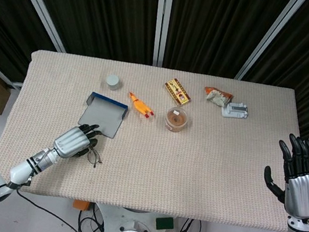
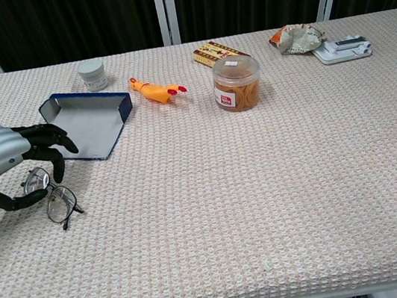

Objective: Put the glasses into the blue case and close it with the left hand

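You had a rough woven cloth table cover [image 2: 268, 206], thin metal-framed glasses [image 2: 49, 197], a matt grey-lined blue case [image 2: 87, 126], a clear plastic jar [image 2: 236, 82], and the left hand [image 2: 4, 161] with a smooth silvery shell.

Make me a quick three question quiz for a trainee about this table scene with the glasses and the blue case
1. True or false: the blue case lies open on the table.
2. Which hand is at the glasses? A) left hand B) right hand
3. Fill in: the orange toy chicken lies between the blue case and the clear ____.

Key
1. True: its grey inside shows.
2. A: its fingers curl over the frame, though a firm hold cannot be told; the right hand is open, off the table's edge.
3. Jar.
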`<state>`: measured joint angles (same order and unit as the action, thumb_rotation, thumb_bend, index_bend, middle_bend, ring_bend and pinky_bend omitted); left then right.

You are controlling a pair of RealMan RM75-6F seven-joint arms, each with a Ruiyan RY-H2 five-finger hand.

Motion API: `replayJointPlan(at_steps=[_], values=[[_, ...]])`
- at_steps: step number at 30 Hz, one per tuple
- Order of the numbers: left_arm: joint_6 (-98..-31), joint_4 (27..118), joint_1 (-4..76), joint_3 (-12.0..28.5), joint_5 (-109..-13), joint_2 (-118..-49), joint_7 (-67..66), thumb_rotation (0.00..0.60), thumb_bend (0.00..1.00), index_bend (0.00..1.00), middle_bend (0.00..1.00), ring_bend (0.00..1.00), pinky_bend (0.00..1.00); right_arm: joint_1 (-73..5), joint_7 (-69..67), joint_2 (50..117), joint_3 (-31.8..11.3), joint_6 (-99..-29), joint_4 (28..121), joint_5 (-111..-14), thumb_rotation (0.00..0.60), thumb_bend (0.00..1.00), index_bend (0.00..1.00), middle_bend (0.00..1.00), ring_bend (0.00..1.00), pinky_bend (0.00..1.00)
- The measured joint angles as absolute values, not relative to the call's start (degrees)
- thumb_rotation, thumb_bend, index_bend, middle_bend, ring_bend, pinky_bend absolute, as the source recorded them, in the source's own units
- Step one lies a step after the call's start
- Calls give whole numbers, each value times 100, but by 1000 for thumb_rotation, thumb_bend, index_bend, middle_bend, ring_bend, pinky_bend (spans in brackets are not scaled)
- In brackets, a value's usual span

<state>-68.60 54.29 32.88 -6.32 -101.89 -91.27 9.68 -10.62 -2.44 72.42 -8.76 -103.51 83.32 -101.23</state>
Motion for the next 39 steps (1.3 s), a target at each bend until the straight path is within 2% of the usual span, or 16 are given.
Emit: replayJointPlan(at_steps=[21,29,39], values=[[-6891,5395,3338,-590,-9965,-9210,1158,600,423,610,233,107,284,-1043,-297,7245,-869,-10343,8258,-10051,600,477,0,0,0,0],[-6817,5561,3567,-128,-9644,-9054,863,600,422,632,226,95,281,-1074,-294,7264,-868,-10309,8254,-10062,600,477,0,0,0,0],[-5837,5544,4148,555,-8796,-9124,192,600,423,636,129,44,185,-1066,-321,7281,-870,-10298,8221,-10008,600,477,0,0,0,0]])
